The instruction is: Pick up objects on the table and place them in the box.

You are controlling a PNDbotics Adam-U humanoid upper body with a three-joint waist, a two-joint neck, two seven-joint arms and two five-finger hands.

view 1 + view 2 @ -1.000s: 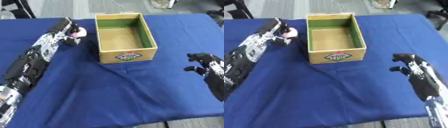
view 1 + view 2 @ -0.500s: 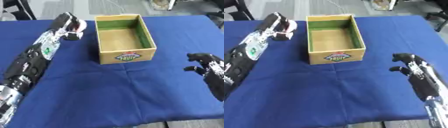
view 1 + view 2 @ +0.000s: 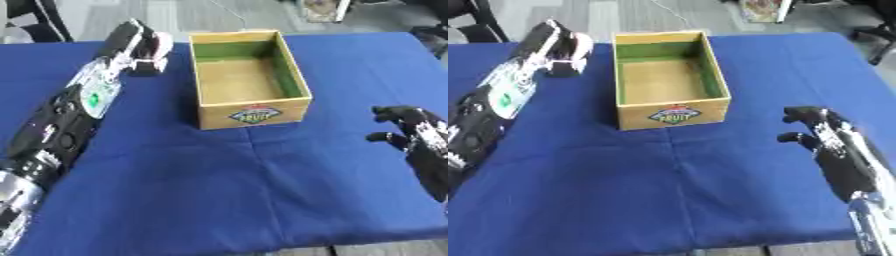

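Observation:
An open cardboard box (image 3: 254, 109) with green inner walls and a fruit label on its front stands at the middle of the blue table (image 3: 219, 190). My left hand (image 3: 144, 46) hovers just left of the box's far corner. Its fingers are curled round a small pale pink object (image 3: 582, 42), which is mostly hidden by them. My right hand (image 3: 820, 131) hovers at the right side of the table, well clear of the box, fingers relaxed and holding nothing.
My left forearm (image 3: 70, 115) lies diagonally across the table's left side. The table's front edge runs along the bottom of the picture. Grey floor and chair legs (image 3: 44, 15) show beyond the far edge.
My left hand has risen a little with the pink object in it, staying beside the box. The right hand has stayed still.

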